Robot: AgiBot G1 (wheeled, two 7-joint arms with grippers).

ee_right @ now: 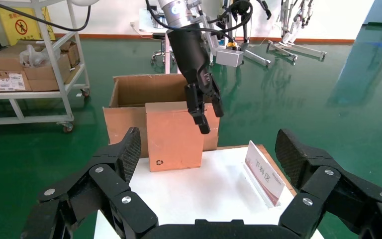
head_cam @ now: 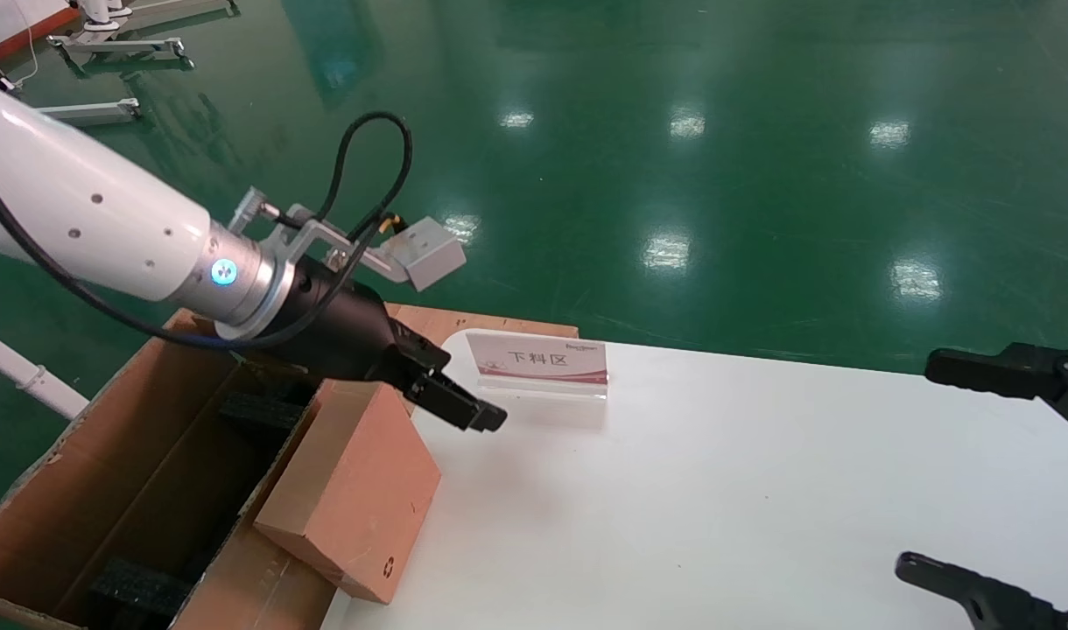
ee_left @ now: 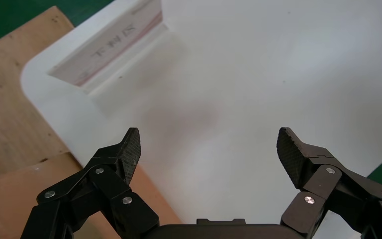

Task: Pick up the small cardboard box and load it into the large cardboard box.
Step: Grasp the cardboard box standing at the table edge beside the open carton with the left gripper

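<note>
1. The small cardboard box point(head_cam: 350, 490) leans on the large cardboard box point(head_cam: 140, 490) at the surface point(head_cam: 718, 490) edge.
2. Left end effector point(head_cam: 464, 404) hovers beside it, released and empty.
3. The box looks stiff, light and smooth; pinch it across opposite faces.

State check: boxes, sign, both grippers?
Small orange-brown closed cardboard box: tilted against the big carton's flap, ungripped.
Large brown corrugated cardboard box: flaps open, black foam inside.
White acrylic table sign: upright.
Left gripper: open, empty, beside the small box.
Right gripper: open, empty, at the table's right.
</note>
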